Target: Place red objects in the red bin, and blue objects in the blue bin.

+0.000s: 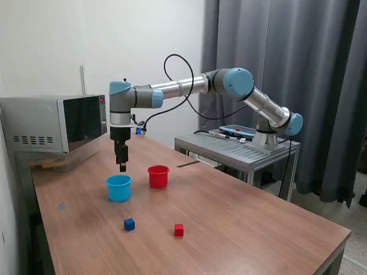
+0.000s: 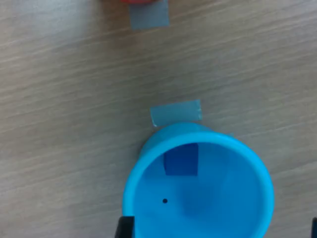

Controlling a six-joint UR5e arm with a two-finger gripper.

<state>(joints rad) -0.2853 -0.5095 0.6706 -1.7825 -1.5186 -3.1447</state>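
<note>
The tool (image 1: 122,167) hangs directly above the blue bin (image 1: 118,187), which contains one blue cube (image 2: 181,159); its jaws are open. The red bin (image 1: 158,176) stands just beside. On the tabletop (image 1: 246,223), another blue cube (image 1: 129,224) and a red cube (image 1: 179,230) lie nearer the front edge.

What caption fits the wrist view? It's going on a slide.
Wrist camera looks down into the blue cup, a blue cube inside, on the wooden table.

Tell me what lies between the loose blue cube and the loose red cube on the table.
Nothing: in the exterior view only bare wood separates the blue cube from the red cube.
</note>
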